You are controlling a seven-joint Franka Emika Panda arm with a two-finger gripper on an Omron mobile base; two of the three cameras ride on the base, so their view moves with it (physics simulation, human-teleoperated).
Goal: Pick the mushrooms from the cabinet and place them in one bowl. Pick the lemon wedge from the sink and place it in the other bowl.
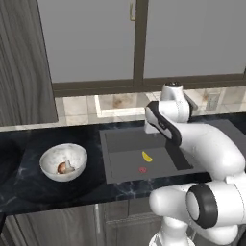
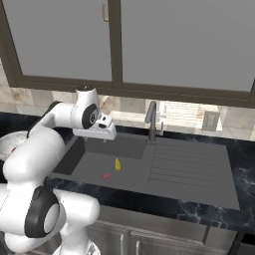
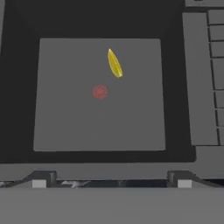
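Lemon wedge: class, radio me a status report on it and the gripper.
Gripper open, empty, above the sink. Lemon wedge lying on basin floor beside red drain. Nothing blocking the wedge.

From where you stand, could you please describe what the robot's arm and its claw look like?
The arm is glossy white, built of thick rounded segments with dark grey to black bands at the joints. A black panel runs along the wrist segment. The claw ends in two small dark tips with pale square pads. No cables show.
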